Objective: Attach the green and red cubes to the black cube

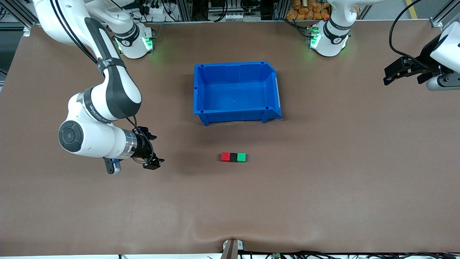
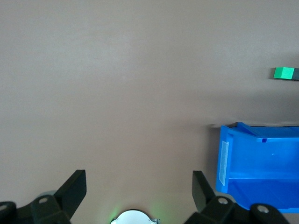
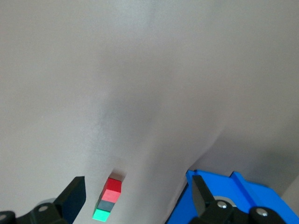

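Note:
Three tiny cubes lie in one touching row on the brown table, nearer to the front camera than the blue bin. The black cube (image 1: 233,157) (image 3: 105,205) is in the middle. The red cube (image 1: 225,157) (image 3: 113,189) is at its right-arm end and the green cube (image 1: 241,157) (image 3: 101,215) (image 2: 284,73) at its left-arm end. My right gripper (image 1: 155,149) (image 3: 137,186) hangs open and empty above the table, off toward the right arm's end from the row. My left gripper (image 1: 402,77) (image 2: 138,179) is open and empty, high above the left arm's end of the table.
An empty blue bin (image 1: 233,116) (image 2: 261,133) (image 3: 243,184) stands mid-table, between the robots' bases and the cube row. The table has a small bracket at the edge nearest the front camera.

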